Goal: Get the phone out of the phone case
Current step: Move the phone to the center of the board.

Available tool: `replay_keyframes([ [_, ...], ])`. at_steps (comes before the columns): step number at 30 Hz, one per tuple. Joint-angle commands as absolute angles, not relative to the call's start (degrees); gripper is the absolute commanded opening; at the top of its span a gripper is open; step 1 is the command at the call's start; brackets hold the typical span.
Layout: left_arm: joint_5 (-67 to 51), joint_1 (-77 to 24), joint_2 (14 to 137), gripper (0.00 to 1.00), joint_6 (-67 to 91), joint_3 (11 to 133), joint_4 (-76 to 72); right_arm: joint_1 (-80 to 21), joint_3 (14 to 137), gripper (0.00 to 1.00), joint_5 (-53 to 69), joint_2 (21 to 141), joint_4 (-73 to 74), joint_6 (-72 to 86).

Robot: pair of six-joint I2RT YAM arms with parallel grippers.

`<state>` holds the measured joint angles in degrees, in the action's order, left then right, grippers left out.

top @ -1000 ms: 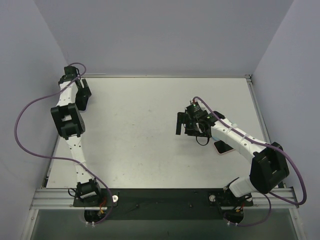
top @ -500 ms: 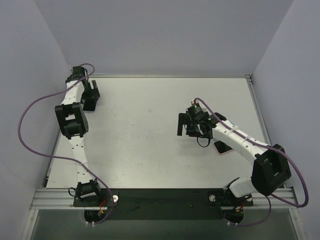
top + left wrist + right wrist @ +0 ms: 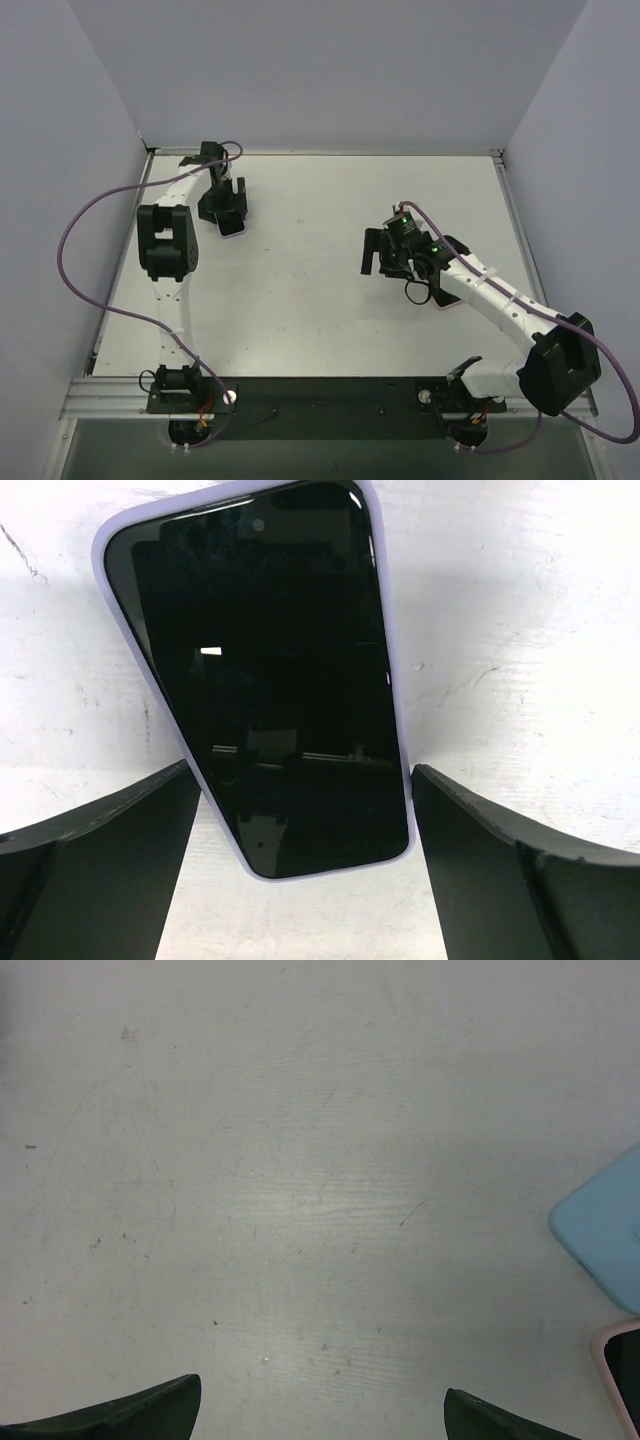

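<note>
Left wrist: left gripper (image 3: 302, 780) slides the phone (image 3: 270, 660) over the table between its wide-set fingers; slick glass (fragile, probably), so grip the soft case (image 3: 102, 560) edgewise.

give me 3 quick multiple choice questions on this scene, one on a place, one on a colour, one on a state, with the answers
1. Where is the phone in the left wrist view?
A) flat on the table, between the fingers of the left gripper
B) lifted into the air
C) standing on its edge

2. What colour is the case around it?
A) green
B) lavender
C) red

3. How is the right gripper?
A) shut on a phone
B) shut on nothing
C) open over bare table

Answers:
1 A, the phone lies screen up on the table with a finger on either side.
2 B, the rim around the black screen is lavender.
3 C, its fingers stand wide apart with only table between them.
</note>
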<state>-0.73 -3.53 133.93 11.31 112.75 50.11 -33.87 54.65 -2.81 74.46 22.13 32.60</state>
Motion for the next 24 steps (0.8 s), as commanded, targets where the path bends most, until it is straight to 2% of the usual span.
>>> replay_keyframes([
  [1,-0.71,-2.90,134.12,0.97,16.17,109.69,52.03,-34.28,52.74,1.00,-4.75,70.93,23.29,32.78],
  [8,1.59,-6.40,131.76,0.85,19.16,105.74,50.81,-34.28,51.59,1.00,-6.33,67.42,24.34,33.05],
  [15,-3.51,-16.59,121.83,0.74,25.99,91.60,43.17,-34.28,51.94,1.00,-8.26,65.39,26.01,34.45],
  [16,-4.04,-18.00,119.73,0.69,26.97,88.36,42.37,-34.19,52.12,1.00,-8.44,65.39,26.45,34.80],
  [24,-7.12,-29.17,111.54,0.67,39.88,76.03,34.99,-34.19,50.89,1.00,-4.93,63.11,27.33,41.73],
])
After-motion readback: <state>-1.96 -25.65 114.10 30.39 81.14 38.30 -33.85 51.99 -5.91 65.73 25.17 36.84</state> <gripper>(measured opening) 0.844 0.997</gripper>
